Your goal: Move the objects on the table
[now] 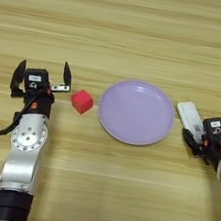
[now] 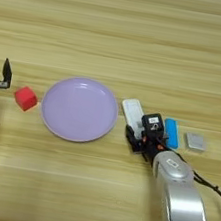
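Streaky wooden table (image 1: 145, 32); smooth, faintly glossy lilac plate (image 1: 136, 112).

Both head eyes look down, sharing the plate (image 1: 136, 112).
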`<state>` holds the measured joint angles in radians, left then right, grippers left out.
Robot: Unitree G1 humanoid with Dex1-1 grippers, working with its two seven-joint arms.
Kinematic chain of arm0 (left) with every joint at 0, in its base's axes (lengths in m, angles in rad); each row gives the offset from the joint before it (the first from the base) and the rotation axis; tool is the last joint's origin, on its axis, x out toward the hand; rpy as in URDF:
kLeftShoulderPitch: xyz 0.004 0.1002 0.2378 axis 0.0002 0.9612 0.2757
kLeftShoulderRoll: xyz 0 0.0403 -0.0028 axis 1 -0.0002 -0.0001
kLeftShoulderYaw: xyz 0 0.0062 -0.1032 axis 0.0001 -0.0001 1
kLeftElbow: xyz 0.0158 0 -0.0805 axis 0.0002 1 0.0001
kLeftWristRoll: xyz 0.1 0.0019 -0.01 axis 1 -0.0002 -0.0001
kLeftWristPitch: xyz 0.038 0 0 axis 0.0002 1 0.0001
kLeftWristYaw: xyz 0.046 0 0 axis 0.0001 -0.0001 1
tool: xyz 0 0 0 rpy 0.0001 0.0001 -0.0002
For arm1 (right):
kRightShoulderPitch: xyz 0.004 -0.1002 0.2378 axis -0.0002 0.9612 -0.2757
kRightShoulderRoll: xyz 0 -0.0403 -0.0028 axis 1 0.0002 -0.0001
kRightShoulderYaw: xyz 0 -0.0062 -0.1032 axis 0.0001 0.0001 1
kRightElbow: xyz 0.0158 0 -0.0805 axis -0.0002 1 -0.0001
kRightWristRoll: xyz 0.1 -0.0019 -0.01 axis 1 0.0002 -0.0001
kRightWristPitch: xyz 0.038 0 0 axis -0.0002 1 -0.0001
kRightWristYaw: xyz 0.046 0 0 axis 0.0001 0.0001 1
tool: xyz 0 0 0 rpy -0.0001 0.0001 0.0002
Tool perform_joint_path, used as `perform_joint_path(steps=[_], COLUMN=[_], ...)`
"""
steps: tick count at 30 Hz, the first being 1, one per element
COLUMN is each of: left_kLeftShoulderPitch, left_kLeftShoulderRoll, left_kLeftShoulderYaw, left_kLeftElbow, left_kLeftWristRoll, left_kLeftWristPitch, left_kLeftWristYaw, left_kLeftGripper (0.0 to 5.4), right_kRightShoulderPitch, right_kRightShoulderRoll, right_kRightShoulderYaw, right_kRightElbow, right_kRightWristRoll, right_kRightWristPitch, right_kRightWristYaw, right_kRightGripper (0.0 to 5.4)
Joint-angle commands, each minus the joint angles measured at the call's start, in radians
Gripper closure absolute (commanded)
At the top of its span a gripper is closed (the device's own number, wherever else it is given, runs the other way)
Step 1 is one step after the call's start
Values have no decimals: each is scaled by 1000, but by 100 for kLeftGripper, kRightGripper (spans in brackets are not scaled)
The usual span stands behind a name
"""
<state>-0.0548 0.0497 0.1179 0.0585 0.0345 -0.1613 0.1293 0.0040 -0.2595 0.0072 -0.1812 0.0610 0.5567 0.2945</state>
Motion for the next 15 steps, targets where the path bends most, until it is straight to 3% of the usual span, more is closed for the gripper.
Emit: perform_joint_path(steps=[1,10,15], left_kLeftShoulderPitch=[2,1,0], left_kLeftShoulderRoll=[0,4,4], left_kLeftShoulderYaw=[5,11,14], left_kLeftElbow=[-14,-17,-15], left_kLeftWristRoll=[1,-3,-2], left_kLeftWristPitch=[21,25,25], left_kLeftWristYaw=[3,-3,-5], left_kLeftGripper=[0,0,0], right_kRightShoulderPitch=[12,5,-1], right_kRightShoulderRoll=[2,4,6], right_kRightShoulderYaw=[3,2,-8], right_kRightElbow=[14,23,27], right_kRightWristRoll=[4,3,-7], right_kRightWristPitch=[4,3,-26], right_kRightWristYaw=[-4,-11,-31], right_kRightGripper=[249,249,183])
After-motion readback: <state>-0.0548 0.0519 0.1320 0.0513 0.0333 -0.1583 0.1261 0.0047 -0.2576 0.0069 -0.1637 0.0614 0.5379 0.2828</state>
